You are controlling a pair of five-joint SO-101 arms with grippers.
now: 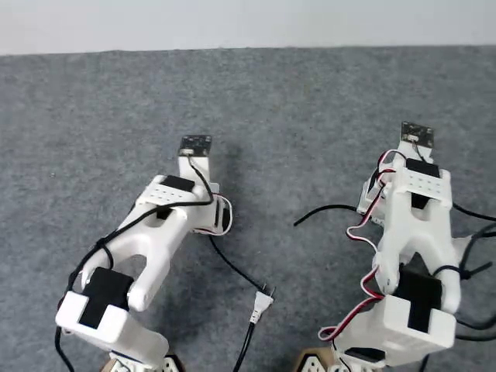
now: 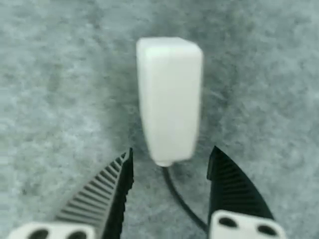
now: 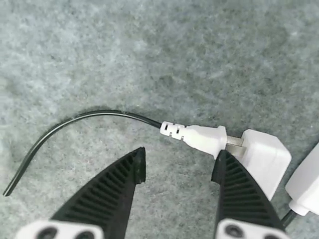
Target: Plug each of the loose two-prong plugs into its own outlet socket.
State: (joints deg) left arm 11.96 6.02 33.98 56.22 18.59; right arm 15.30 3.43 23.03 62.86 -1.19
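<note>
My left gripper (image 2: 172, 164) is open and hangs just above a white outlet socket (image 2: 169, 99) that lies on the grey carpet, with a black cord leaving the socket's near end between the fingers. A loose white two-prong plug (image 1: 260, 304) on a black cord lies between the two arms. My right gripper (image 3: 180, 157) is open over a second white plug (image 3: 197, 137). That plug's prongs enter a white socket block (image 3: 264, 157), and a short length of metal still shows. Its black cord (image 3: 84, 119) curves away to a free end.
Grey carpet (image 1: 310, 108) covers the whole table, with open room at the far side. Another white block (image 3: 306, 181) lies beside the right socket. Red, white and black arm cables (image 1: 364, 232) hang around the right arm (image 1: 415, 232).
</note>
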